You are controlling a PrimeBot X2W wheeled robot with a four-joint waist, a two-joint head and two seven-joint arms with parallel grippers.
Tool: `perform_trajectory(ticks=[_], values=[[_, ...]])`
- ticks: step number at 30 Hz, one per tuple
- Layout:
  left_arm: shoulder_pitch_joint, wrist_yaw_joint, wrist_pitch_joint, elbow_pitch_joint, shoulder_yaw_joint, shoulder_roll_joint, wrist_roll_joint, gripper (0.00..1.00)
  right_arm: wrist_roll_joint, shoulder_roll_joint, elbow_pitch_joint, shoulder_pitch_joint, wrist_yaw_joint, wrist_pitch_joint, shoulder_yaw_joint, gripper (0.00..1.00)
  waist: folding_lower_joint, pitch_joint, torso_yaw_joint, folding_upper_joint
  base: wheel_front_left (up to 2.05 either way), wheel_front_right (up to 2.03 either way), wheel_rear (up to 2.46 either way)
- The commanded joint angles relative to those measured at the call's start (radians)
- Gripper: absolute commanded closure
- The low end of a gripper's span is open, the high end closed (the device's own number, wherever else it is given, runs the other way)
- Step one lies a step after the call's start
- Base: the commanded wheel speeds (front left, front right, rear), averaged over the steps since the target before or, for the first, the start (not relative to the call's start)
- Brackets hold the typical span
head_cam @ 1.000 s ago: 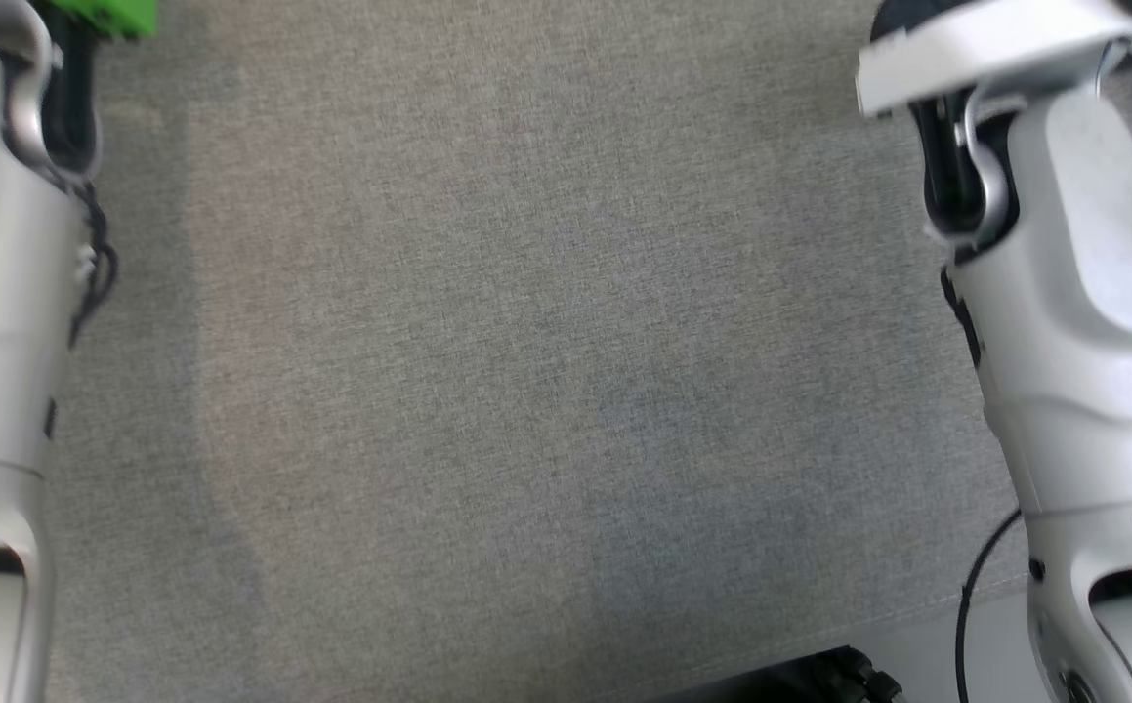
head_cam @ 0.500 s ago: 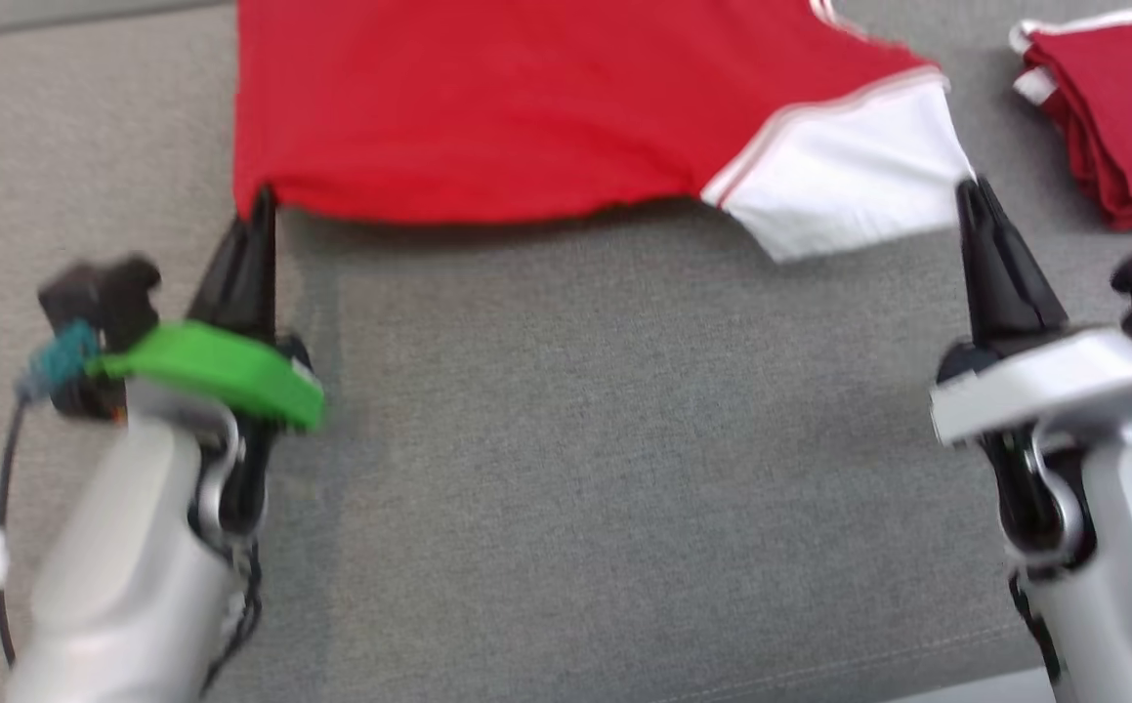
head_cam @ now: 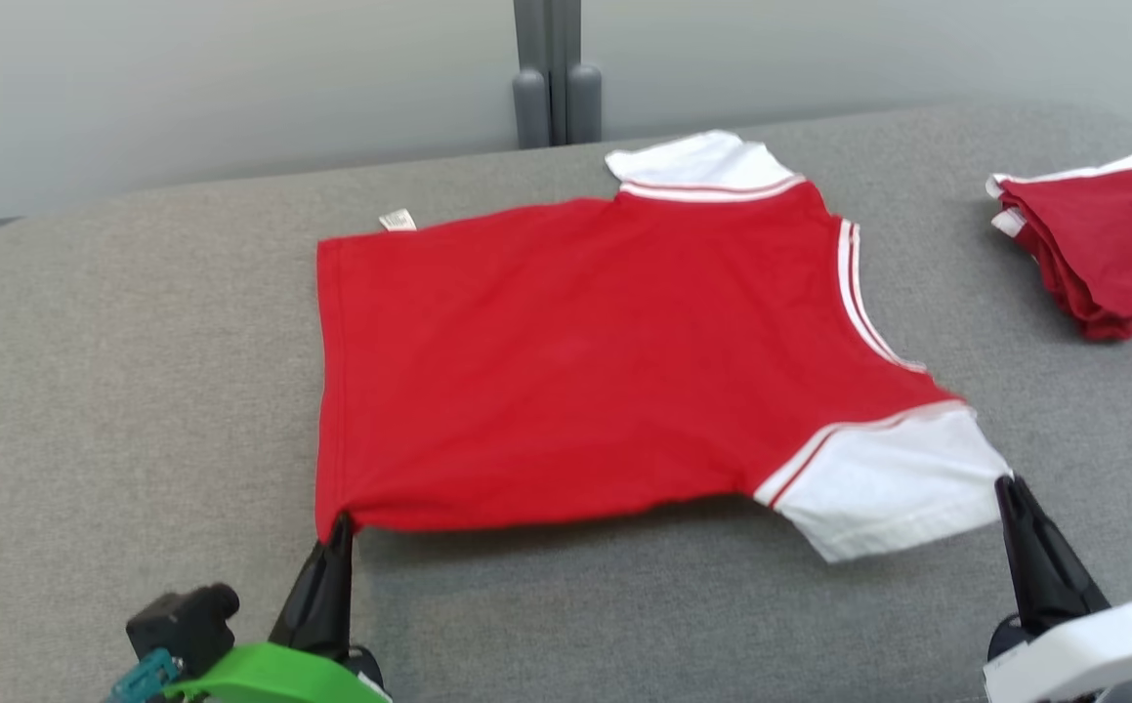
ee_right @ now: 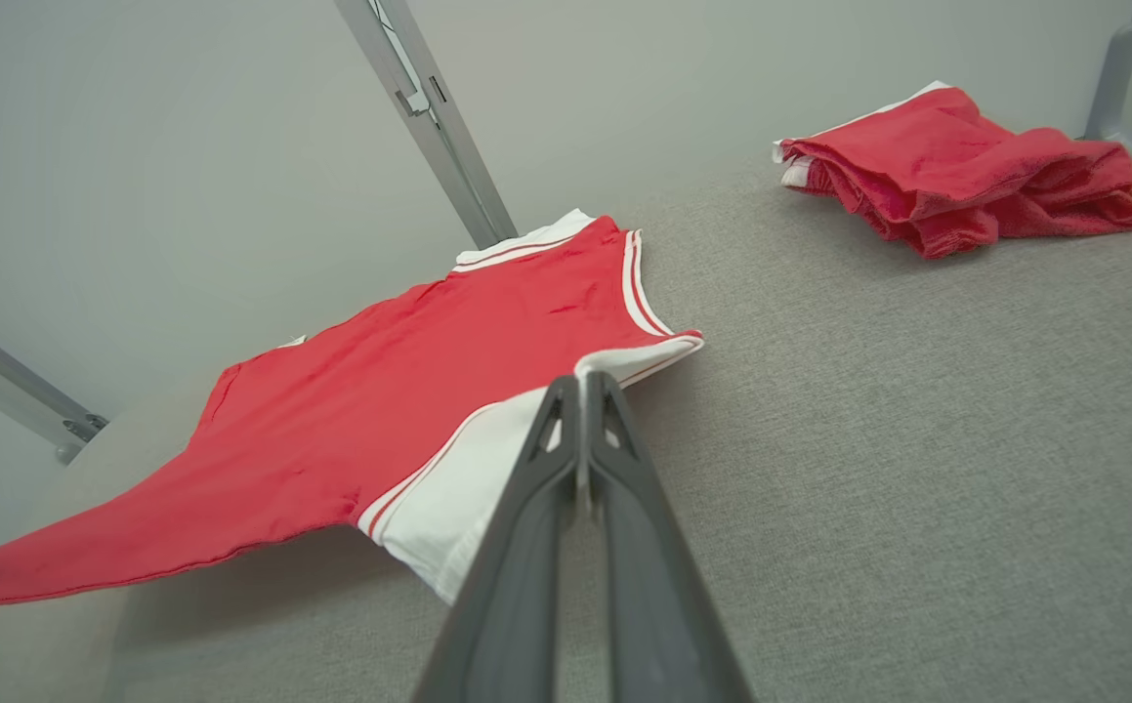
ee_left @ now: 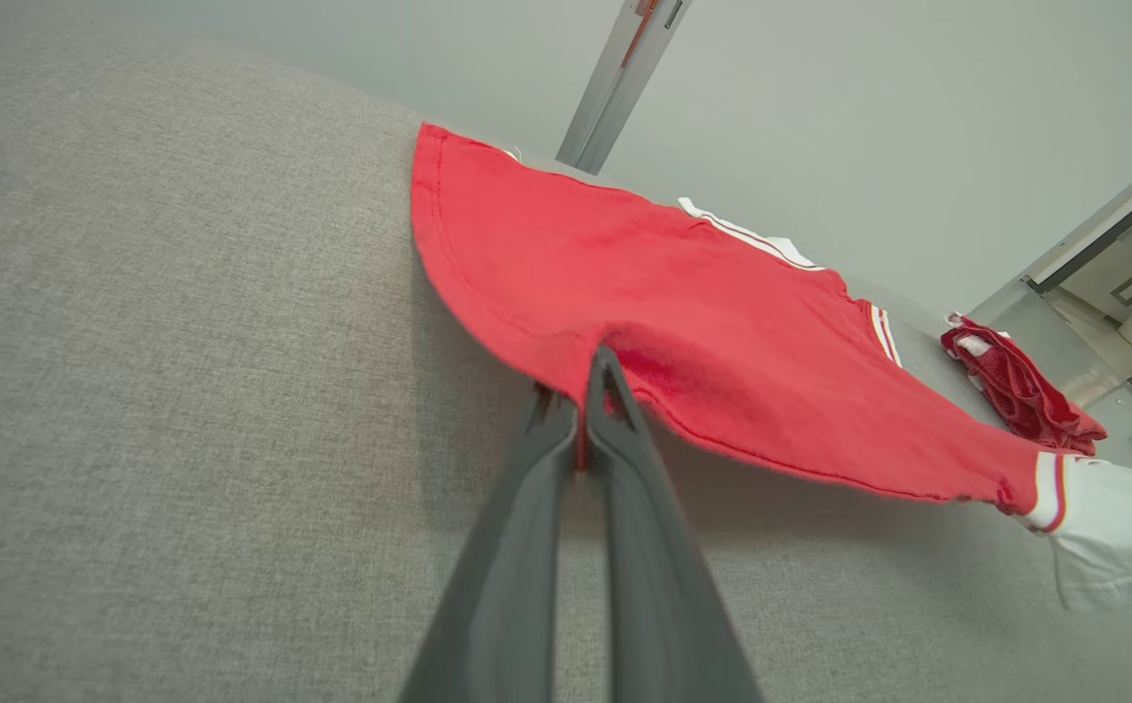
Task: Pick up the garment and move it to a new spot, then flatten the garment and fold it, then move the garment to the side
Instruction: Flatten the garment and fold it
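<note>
Head camera higher; left jaws tight on garment [head_cam: 575, 371] hem, right jaws on sleeve [head_cam: 893, 483], pinch seemingly clearer wrist-side.

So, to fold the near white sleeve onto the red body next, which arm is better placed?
Right, I think: the right gripper is shut on the garment at that sleeve's edge; the left gripper pinches the hem corner, away from it.
</note>
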Motion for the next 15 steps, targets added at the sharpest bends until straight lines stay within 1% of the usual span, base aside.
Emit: perform_trajectory(ticks=[1,4,7,9,15], values=[[0.033,0.010,0.000,-0.012,0.000,0.000,-0.013,1.00,0.011,0.000,-0.016,0.033,-0.001,0.008,-0.002,1.00,0.0001,-0.040,0.023,0.0000,0.00,0.00,0.00],[0.060,0.017,0.001,-0.025,0.000,-0.005,-0.023,1.00,0.042,0.002,-0.011,0.068,-0.001,0.021,0.004,1.00,0.0001,-0.037,0.021,0.0000,0.00,0.00,0.00],[0.056,0.017,0.013,-0.016,-0.006,-0.014,-0.032,1.00,0.045,0.002,0.025,0.056,-0.001,0.026,0.015,1.00,0.0001,-0.032,0.019,0.0000,0.00,0.00,0.00],[0.037,0.011,0.018,-0.001,-0.008,-0.020,-0.035,1.00,0.032,0.002,0.068,0.028,-0.001,0.027,0.023,1.00,0.0001,-0.027,0.018,0.0000,0.00,0.00,0.00],[-0.027,-0.009,0.026,0.078,-0.014,-0.058,-0.063,1.00,0.074,0.002,0.236,-0.075,-0.001,0.021,0.024,1.00,0.0001,-0.016,0.033,0.0000,0.00,0.00,0.00]])
